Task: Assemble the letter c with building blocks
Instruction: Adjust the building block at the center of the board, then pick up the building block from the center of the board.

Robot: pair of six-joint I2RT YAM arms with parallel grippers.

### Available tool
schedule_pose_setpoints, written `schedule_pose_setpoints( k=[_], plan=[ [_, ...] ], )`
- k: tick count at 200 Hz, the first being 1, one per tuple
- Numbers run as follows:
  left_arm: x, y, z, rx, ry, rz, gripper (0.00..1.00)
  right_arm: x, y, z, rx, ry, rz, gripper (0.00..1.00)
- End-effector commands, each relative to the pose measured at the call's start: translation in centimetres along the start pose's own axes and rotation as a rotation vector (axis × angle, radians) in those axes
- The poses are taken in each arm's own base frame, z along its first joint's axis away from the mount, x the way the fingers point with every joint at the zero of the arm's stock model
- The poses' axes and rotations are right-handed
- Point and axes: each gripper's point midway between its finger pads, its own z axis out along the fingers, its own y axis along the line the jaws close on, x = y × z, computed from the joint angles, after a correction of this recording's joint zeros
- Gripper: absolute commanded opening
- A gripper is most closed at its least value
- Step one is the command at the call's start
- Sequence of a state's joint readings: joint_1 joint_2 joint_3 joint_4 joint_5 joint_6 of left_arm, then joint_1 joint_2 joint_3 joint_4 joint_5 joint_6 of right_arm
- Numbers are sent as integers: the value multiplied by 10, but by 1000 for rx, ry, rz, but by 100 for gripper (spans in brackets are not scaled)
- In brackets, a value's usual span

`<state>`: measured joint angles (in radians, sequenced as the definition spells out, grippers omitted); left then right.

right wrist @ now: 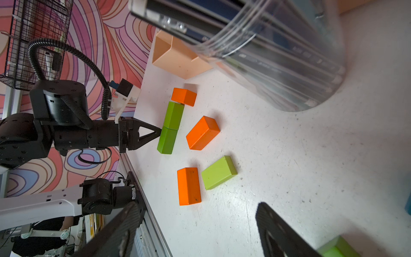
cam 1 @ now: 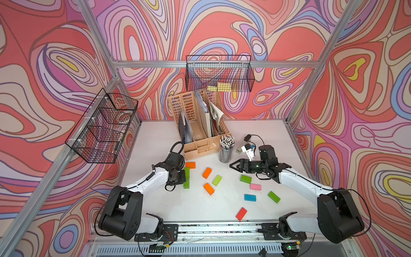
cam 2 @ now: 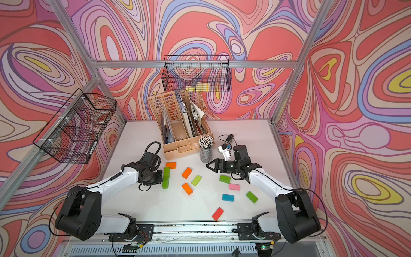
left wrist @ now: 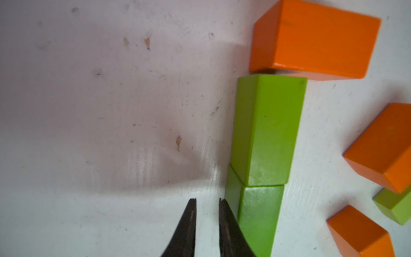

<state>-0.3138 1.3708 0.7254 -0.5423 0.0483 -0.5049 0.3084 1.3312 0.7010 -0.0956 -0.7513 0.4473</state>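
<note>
- Two green blocks [cam 1: 186, 172] abut below an orange block [cam 1: 190, 164], centre-left: likely the C's spine and top.
- Left end effector [left wrist: 205, 200], slightly open and empty, rests against the lower one, probably straightening it.
- Right end effector [cam 1: 231, 166] gapes, empty.

A robotics lab cell: aluminium frame [cam 1: 155, 64], swirl-printed walls [cam 1: 222, 22], left arm [cam 1: 144, 184] and right arm [cam 1: 300, 184] at a table [cam 1: 255, 133].

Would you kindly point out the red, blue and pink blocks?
red block [cam 1: 241, 213]: in a top view, middle of its top face.
blue block [cam 1: 250, 197]: in a top view, middle of its top face.
pink block [cam 1: 255, 186]: in a top view, middle of its top face.
</note>
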Motion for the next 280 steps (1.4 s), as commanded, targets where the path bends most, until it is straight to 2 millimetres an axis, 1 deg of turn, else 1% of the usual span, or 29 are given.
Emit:
schedule_pose_setpoints(
  k=[1, 12, 24, 55, 78, 90, 101, 123, 143, 163, 183, 203, 228, 280],
  plan=[
    [-3, 15, -19, -77, -46, -26, 25, -1, 3, -2, -6, -13, -19, 86],
    [-5, 13, -28, -60, -71, -26, 30, -1, 3, -2, -3, -15, -19, 86],
    [-6, 5, -36, -17, -98, 0, 35, -1, 3, -2, -1, -15, -20, 86],
    [-6, -26, -59, 99, -161, 130, 49, 0, 0, -2, 9, -14, -17, 86],
    [-3, -51, -68, 152, -197, 247, 56, 0, -1, -1, 11, -10, -11, 87],
    [1, -61, -68, 166, -201, 310, 60, 0, 0, -1, 10, -12, -14, 87],
    [4, -72, -67, 179, -200, 365, 62, -1, 1, -2, 9, -15, -15, 87],
    [11, -96, -59, 209, -187, 467, 63, -1, 1, -2, 8, -16, -16, 87],
    [19, -120, -49, 236, -169, 566, 68, -1, 1, -2, 7, -16, -18, 87],
    [27, -142, -42, 253, -152, 666, 68, -1, 2, -3, 6, -17, -19, 87],
    [36, -160, -34, 265, -121, 738, 69, -1, 2, -4, 5, -19, -21, 88],
    [42, -170, -26, 258, -88, 778, 70, -1, 3, -4, 5, -20, -23, 88],
    [49, -174, -17, 256, -45, 796, 70, -1, 3, -4, 6, -22, -26, 88],
    [66, -166, -10, 221, 29, 823, 72, 0, 2, -4, 6, -21, -24, 88]
  ],
)
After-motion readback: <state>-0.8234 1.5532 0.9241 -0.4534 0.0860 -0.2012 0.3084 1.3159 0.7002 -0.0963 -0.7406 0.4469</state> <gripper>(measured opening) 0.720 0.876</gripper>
